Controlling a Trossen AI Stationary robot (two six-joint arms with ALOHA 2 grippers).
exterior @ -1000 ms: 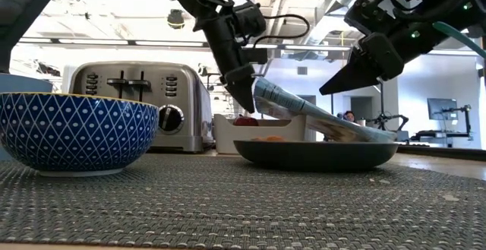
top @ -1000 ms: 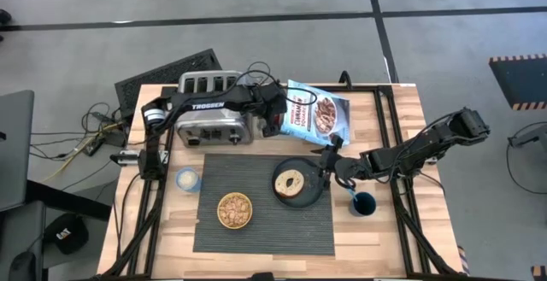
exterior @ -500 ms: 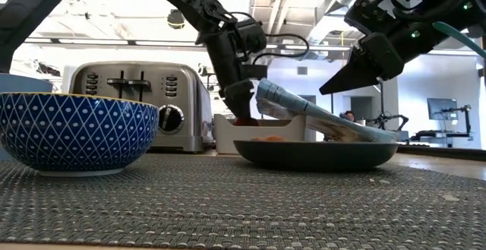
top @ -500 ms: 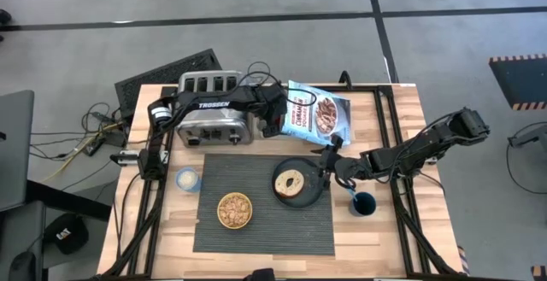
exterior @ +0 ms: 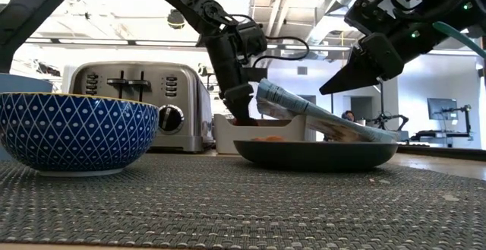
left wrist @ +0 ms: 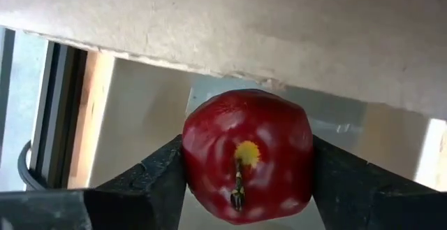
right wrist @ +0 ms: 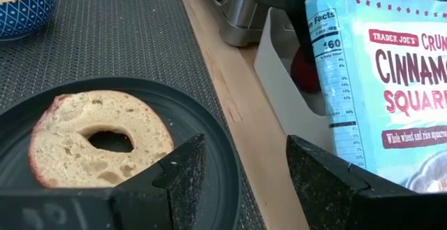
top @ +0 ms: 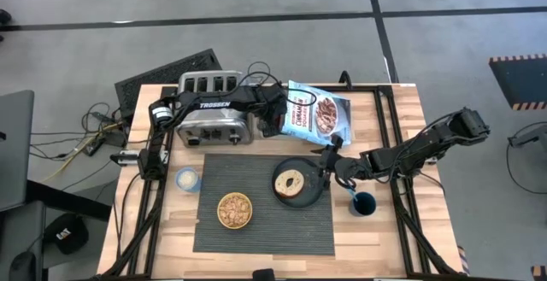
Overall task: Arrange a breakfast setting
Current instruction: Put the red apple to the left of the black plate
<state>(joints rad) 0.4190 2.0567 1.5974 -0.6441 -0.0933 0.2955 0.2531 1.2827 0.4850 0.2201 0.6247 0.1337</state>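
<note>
The red apple (left wrist: 246, 156) sits in a white tray (exterior: 262, 132) between the toaster and the cereal box. My left gripper (top: 275, 124) reaches down into that tray and is shut on the apple. My right gripper (right wrist: 244, 181) is open and empty, hovering over the right rim of the dark round plate (top: 309, 194). The bagel (top: 289, 181) lies flat on that plate. The plate and a blue-patterned bowl of cereal (top: 234, 211) stand on the dark ribbed placemat (top: 265, 230). The dark blue cup (top: 363, 202) stands right of the mat. The spoon is in that cup. My left gripper pinches the apple between its two fingers (left wrist: 157, 181), one on each of its opposite sides (left wrist: 192, 160). The fingers come from above, pointing down, and the apple's stem end faces up at the wrist. Whether the apple is clear of the tray floor, I cannot tell.
The four-slot steel toaster (top: 209, 110) stands at the far left. The blue cereal box (top: 318, 114) leans over the white tray at the far middle. A small pale cup (top: 186, 178) stands left of the mat. Bare wood lies along the table's right side.
My left gripper has gone down and slightly toward the table's right edge, into the white tray, onto the apple. My right gripper has kept still over the plate's rim.
</note>
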